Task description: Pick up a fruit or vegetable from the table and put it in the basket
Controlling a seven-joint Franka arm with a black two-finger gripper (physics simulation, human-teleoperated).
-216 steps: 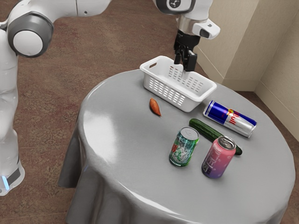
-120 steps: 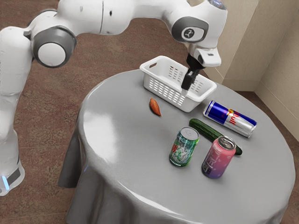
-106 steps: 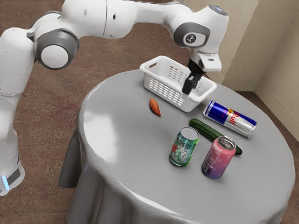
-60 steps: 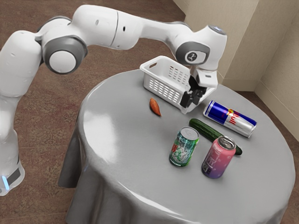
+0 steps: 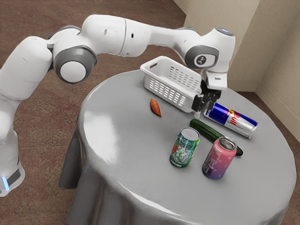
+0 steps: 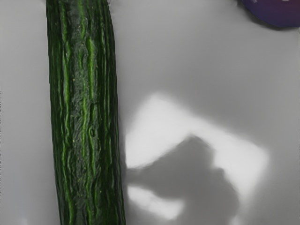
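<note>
Claw (image 5: 205, 110), black, two-fingered: lowered since the earlier frame and shifted toward the exterior view's right, from beside the basket's near wall to the gap between basket and blue-and-silver can. Fingers apart, nothing clamped. Arm (image 5: 136, 37): reaching in from the exterior view's left, lowered likewise.

Cucumber (image 5: 202, 127), dark green, one: lying on the table (image 5: 126, 154), outside the basket, one end near the claw, the other behind the pink-and-purple can. Seen large in the wrist view, streaked lighter green; a rounded purple part stands apart from it.

Orange vegetable (image 5: 155, 107), tapered, one: lying on the table near the basket's near wall, toward the table's edge at the exterior view's left.

Basket (image 5: 164, 92), white, slotted walls, one: upright by the table's far edge.

Blue-and-silver can (image 5: 232, 120), one: on its side, between cucumber and the table's edge at the exterior view's far right.

Green can (image 5: 184, 147), one: upright, near side of the cucumber.

Pink-and-purple can (image 5: 219, 158), one: upright, just beside the green can, toward the exterior view's right.
</note>
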